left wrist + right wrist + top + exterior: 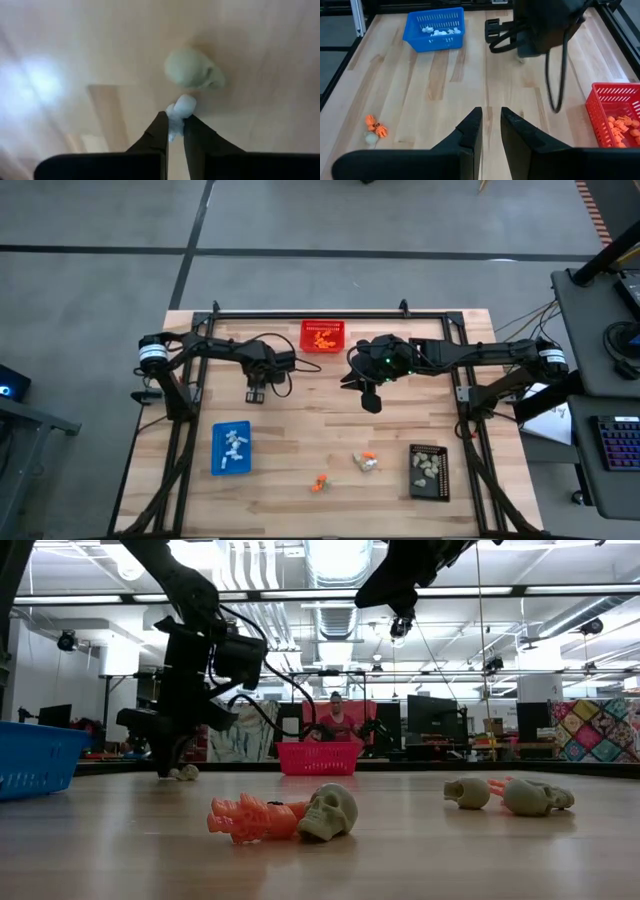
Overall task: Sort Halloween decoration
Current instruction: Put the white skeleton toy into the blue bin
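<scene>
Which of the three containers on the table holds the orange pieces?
The red basket at the table's far edge, between the two arms. The blue tray holds white pieces and the black tray holds pale grey-beige ones.

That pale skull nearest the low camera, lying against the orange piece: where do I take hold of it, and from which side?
Grip the skull across its rounded cranium, coming straight down. The orange piece touches one side, so the pinch probably belongs across the two faces clear of it; it lies low on the table, leaving little room for a sideways approach.
</scene>
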`<state>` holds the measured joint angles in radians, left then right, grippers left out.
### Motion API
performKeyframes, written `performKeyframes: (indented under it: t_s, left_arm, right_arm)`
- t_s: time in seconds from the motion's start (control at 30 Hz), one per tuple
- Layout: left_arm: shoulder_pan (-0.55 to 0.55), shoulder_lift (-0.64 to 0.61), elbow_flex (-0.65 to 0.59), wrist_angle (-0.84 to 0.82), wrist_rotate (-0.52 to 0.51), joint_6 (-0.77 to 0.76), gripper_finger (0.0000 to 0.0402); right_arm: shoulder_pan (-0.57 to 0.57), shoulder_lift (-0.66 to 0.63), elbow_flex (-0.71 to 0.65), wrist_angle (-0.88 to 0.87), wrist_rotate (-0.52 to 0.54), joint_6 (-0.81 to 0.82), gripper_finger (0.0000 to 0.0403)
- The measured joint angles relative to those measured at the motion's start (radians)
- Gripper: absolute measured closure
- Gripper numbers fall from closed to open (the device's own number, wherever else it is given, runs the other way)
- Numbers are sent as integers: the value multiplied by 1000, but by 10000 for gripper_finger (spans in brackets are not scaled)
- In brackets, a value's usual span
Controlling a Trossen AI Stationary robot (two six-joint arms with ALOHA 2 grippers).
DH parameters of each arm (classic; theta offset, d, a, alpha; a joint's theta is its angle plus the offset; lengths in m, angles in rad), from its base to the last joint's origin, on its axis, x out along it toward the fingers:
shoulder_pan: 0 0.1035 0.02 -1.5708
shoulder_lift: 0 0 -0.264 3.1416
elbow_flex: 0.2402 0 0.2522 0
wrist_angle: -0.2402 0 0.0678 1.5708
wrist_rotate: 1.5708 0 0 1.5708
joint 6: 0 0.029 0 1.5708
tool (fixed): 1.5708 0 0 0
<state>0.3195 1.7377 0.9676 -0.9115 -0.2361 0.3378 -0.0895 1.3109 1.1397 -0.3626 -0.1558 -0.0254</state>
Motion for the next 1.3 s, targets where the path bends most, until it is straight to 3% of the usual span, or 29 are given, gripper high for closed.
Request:
performKeyframes:
  t_s: [0.23,0.4,0.6,0.9,1.3]
  left_arm:
    - [-1,-94,0,-58,-18,-63,395]
    - [-14,-198,1,-85,-5,-239,396]
    - [-76,-305,1,-101,228,-492,397]
    - [-321,-405,2,-135,383,-712,397]
    - [-635,-401,0,-162,404,-978,397]
  right_arm:
    - [1,0,-3,1,0,16,342]
    - [5,0,-10,1,0,26,344]
    - [4,0,-18,11,0,26,342]
    - [4,0,-35,43,0,53,342]
    - [5,0,-48,72,0,69,344]
